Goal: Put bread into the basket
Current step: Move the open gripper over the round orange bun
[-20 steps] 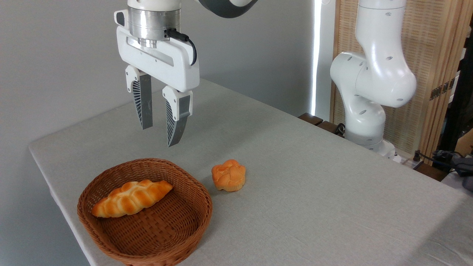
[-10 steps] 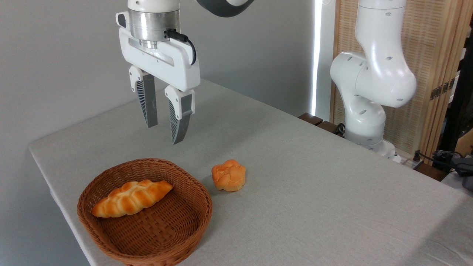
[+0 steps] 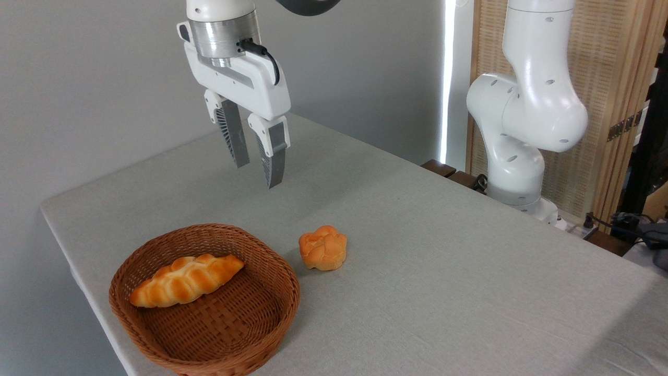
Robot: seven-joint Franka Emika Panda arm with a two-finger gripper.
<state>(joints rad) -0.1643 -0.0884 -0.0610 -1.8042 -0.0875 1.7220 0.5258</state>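
Table [image 3: 443,271]: covered in pale grey cloth, near corner at left, surface otherwise bare around the basket.

Arm [image 3: 527,104]: white, base standing at the table's far right edge, well apart from the basket; upper links leaving the top of the picture and returning above the table's rear left part.

Basket [image 3: 156,318]: round, brown wicker, thick braided rim, resting near the table's left edge. Upright, open side up.

Gripper [image 3: 257,171]: hanging in the air behind and above the basket, tilted slightly, tips pointing down. Fingers [image 3: 274,159] fully open, a wide gap between them, nothing held. Clear of the basket, the table and both baked items. Black cable looped at the gripper's wrist.

Loaf [image 3: 185,280]: long, braided, golden, lying inside the basket, left half, one end against the basket's left wall, the other end toward the basket's centre.

Bread [image 3: 323,247]: small, roundish, golden-orange, lobed top, paler base. Sitting on the table just right of the basket's rim, near it but not touching. Outside the basket. Below and somewhat right of the gripper tips, well apart from them.
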